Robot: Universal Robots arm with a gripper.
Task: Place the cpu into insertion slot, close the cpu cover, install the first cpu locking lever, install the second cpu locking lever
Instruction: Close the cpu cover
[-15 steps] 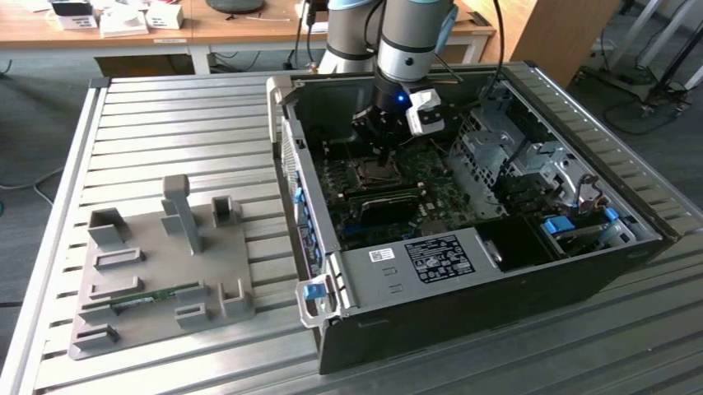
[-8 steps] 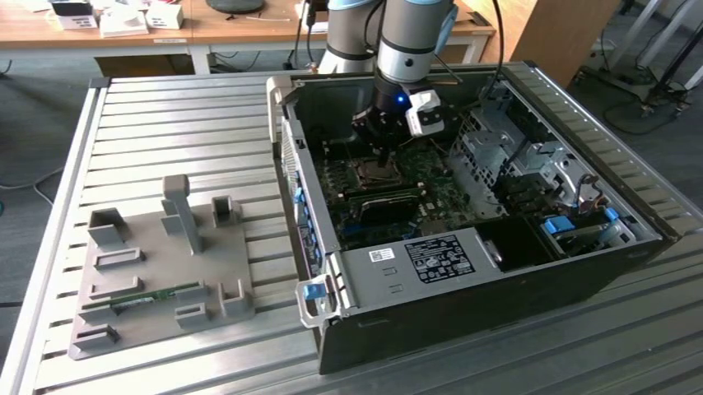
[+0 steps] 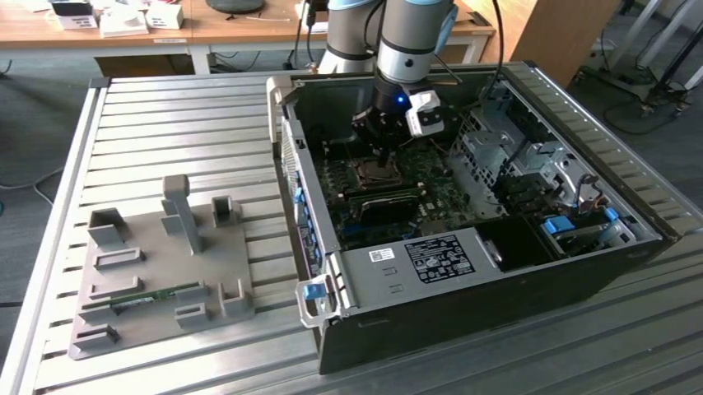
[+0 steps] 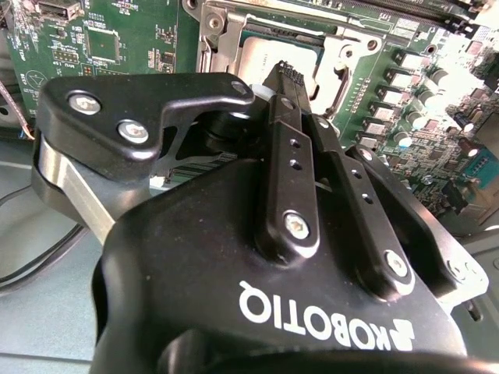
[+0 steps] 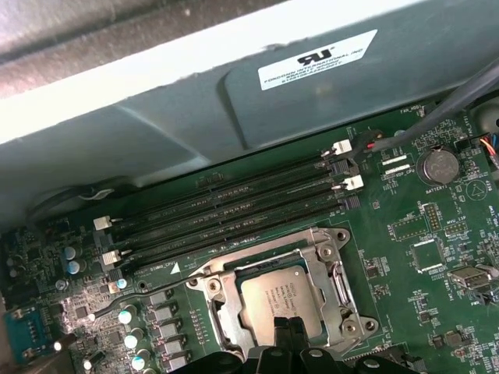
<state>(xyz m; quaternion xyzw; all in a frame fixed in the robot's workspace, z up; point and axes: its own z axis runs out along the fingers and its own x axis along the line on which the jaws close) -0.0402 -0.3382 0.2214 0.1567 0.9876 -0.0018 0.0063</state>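
Cpu under shut pincer
The one cpu lies in the one insertion slot, just beneath the gripper, whose fingers are pressed together, empty; four black memory slots run beside.

Counting the memory slots as twelve o'clock from the cpu, seated in the insertion slot, the gripper sits at six
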